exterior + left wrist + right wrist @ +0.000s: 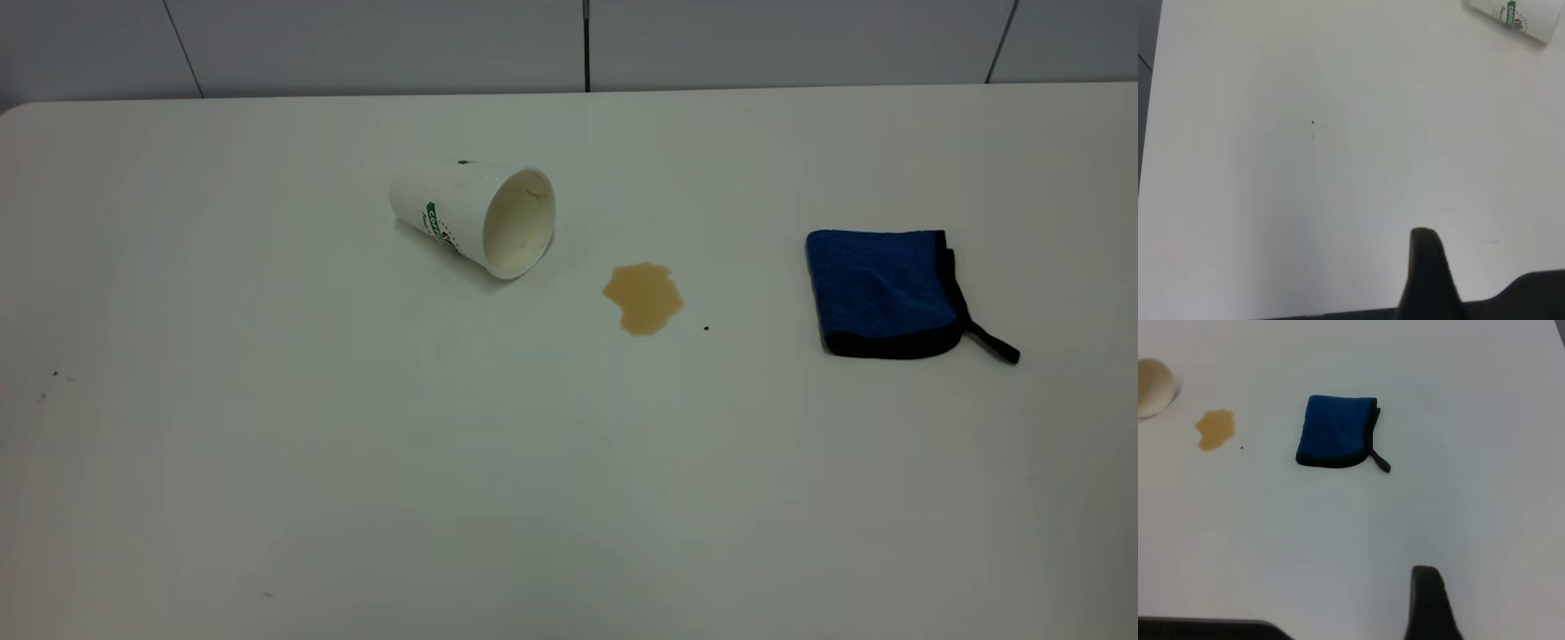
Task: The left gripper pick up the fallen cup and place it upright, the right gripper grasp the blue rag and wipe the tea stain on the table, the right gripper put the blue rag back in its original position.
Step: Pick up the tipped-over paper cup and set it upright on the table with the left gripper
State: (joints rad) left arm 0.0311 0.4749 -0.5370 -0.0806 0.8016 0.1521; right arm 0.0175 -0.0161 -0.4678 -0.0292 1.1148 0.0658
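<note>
The cup (476, 216) lies on its side on the table (356, 462), left of centre, with its tan-stained mouth facing the front right. Its edge shows in the left wrist view (1518, 17) and the right wrist view (1153, 387). The tea stain (644, 298) is a light-brown puddle just right of the cup, also in the right wrist view (1215, 429). The blue rag (889, 293) lies folded flat at the right, also in the right wrist view (1337, 431). Neither arm shows in the exterior view. The left gripper (1426, 267) hangs over bare table far from the cup. The right gripper (1426, 600) hangs well short of the rag.
A tiny dark speck (706, 328) lies just right of the stain. The table's far edge (569, 91) meets a grey wall. A few faint specks (55, 374) mark the table at the left.
</note>
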